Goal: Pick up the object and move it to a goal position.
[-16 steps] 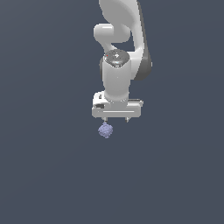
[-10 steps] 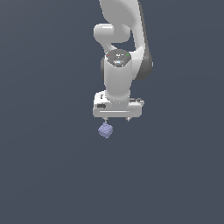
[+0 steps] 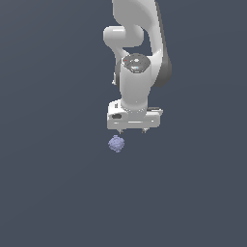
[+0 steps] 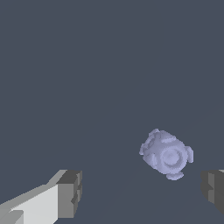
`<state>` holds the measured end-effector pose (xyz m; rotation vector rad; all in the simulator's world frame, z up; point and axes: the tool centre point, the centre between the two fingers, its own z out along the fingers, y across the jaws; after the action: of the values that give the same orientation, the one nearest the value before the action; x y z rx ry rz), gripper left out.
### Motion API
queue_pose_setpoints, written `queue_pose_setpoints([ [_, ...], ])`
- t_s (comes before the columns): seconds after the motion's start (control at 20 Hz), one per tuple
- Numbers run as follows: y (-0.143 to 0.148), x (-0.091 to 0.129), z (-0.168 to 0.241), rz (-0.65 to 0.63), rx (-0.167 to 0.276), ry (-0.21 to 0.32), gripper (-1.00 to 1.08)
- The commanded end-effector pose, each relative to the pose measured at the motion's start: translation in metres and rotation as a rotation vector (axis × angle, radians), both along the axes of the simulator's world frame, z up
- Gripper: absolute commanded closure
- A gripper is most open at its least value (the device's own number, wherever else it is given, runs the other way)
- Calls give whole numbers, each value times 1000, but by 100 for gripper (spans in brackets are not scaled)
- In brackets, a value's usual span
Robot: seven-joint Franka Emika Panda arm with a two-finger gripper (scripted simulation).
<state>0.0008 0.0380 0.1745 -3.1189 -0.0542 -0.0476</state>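
Note:
The object point(image 3: 116, 144) is a small, bumpy lavender-blue blob lying on the dark grey floor, just below the white gripper point(image 3: 132, 130) in the exterior view and toward that view's left of the hand's middle. In the wrist view the object point(image 4: 166, 154) lies on the floor beyond the gripper point(image 4: 142, 192), nearer one grey fingertip point(image 4: 212, 189) than the other point(image 4: 70, 192). The fingers stand wide apart, open, with nothing between them and no contact with the blob.
The white arm point(image 3: 140, 58) rises above the hand toward the top of the exterior view. All around lies a plain dark grey floor point(image 3: 53, 183) with no other objects or edges in sight.
The hand has shifted slightly toward the exterior view's right and a little upward in the picture. The blob has not moved. The fingers remain apart.

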Motion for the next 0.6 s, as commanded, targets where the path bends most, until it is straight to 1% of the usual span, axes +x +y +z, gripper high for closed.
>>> queue_pose_setpoints([
  [0.0, -1, 0, -1, -7, 0, 1, -92],
  [0.25, -7, -1, -9, -58, 1, 5, -92],
  [0.55, -21, -4, -26, -178, 3, 14, -92],
])
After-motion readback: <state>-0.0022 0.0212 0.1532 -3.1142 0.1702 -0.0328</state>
